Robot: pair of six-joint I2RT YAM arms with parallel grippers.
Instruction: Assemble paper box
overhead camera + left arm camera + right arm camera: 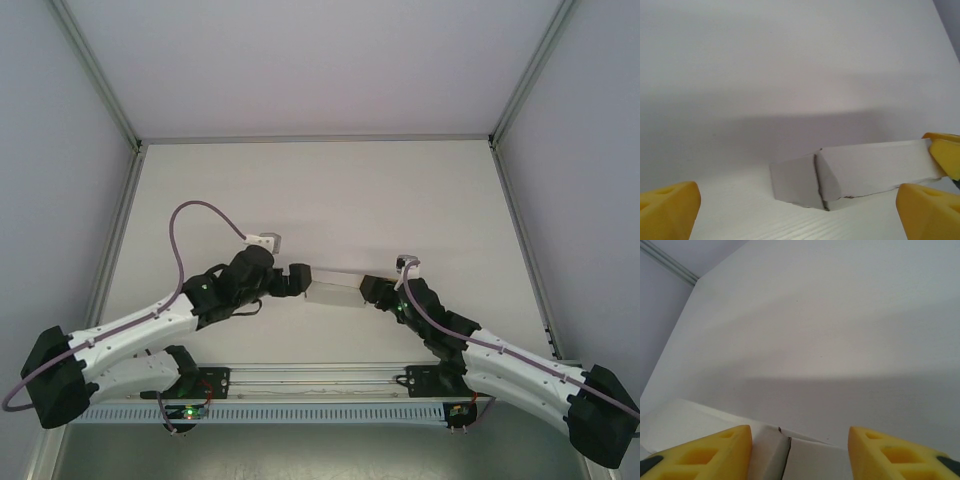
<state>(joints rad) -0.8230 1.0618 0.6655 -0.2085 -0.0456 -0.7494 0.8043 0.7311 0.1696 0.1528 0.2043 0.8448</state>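
Both arms reach inward, wrists low; the left gripper (300, 281) gapes (fingers well apart), while the right gripper (372, 290) pinches the paper box (335, 293).

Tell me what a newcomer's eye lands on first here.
The small white paper box sits at the middle of the table, with an arm at each end of it. The right gripper has its yellow jaws around one end. The left gripper faces the other end, jaws wide open.

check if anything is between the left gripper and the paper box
Nothing visible: the open left gripper faces the paper box directly across bare table. The right gripper is at the box's far end.
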